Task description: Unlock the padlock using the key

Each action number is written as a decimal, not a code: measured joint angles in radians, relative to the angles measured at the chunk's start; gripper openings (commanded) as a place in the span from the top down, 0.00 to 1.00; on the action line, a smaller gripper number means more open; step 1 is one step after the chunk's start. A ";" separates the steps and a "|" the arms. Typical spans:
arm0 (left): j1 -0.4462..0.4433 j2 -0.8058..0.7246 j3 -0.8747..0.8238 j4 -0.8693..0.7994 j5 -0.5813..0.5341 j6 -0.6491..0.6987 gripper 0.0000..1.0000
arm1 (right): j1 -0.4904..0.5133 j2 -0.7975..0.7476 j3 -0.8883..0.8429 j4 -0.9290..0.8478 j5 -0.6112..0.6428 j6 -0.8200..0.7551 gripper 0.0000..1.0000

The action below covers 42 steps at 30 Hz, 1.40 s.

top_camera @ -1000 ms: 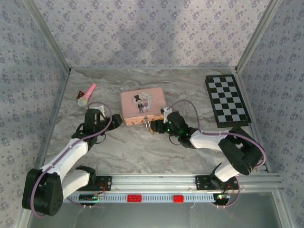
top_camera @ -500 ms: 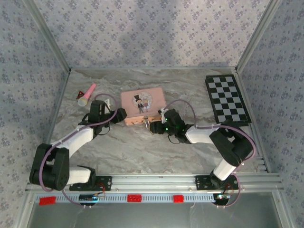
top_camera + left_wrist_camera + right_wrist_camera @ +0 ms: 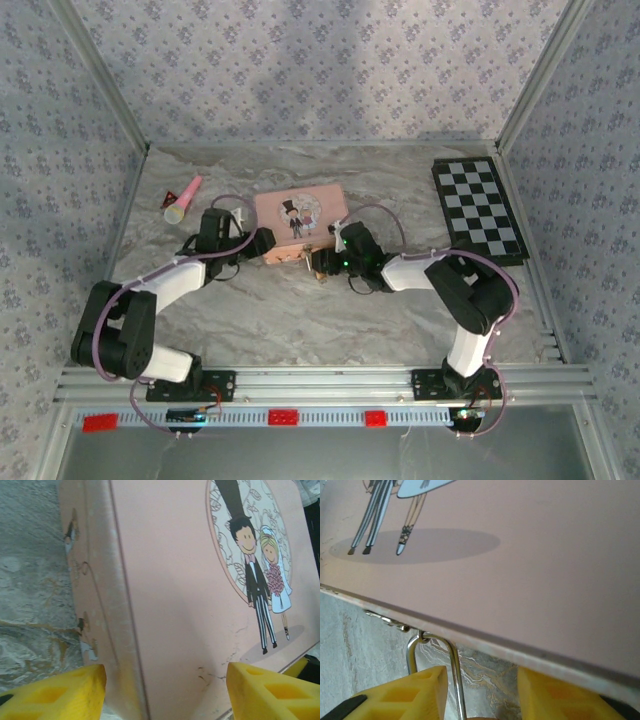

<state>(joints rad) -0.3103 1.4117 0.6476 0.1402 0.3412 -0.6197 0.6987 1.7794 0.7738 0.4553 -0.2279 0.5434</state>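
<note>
The padlock point(image 3: 320, 266) hangs at the front edge of the pink tin point(image 3: 300, 220). Its silver shackle point(image 3: 454, 672) hooks through the tin's small hasp point(image 3: 400, 626). My right gripper point(image 3: 482, 696) is open just below that edge. One leg of the shackle stands between its yellow fingers point(image 3: 407, 695), close to the left one, with a gap to the other. My left gripper point(image 3: 165, 692) is open at the tin's left end, and the corner of the tin point(image 3: 165, 605) lies just beyond its tips. The key is hidden.
A black-and-white chessboard point(image 3: 478, 212) lies at the right rear. A pink-and-yellow toy microphone point(image 3: 183, 199) lies at the left rear, behind my left arm. Patterned walls and metal posts close in the table on three sides.
My left gripper has swung right, up to the tin's left end. My right gripper has come down at the padlock, and its jaws have narrowed.
</note>
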 measured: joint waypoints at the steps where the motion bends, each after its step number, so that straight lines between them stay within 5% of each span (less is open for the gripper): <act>1: -0.006 0.002 0.001 0.000 -0.003 -0.001 0.36 | -0.001 0.004 0.000 0.003 -0.004 0.002 0.60; 12: -0.058 0.029 0.020 0.015 -0.020 -0.029 0.36 | -0.006 0.018 0.000 0.026 -0.043 0.024 0.69; 26: -0.085 0.030 0.021 0.022 -0.077 -0.110 0.37 | -0.030 0.020 -0.030 0.113 -0.093 0.108 0.93; 42: -0.164 -0.024 -0.082 0.130 -0.240 -0.293 0.36 | -0.030 0.043 -0.174 0.437 0.013 0.431 1.00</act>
<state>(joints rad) -0.4744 1.3876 0.5659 0.2707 0.1017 -0.9127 0.6685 1.8229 0.5995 0.8921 -0.2150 0.9741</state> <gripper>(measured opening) 0.639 0.051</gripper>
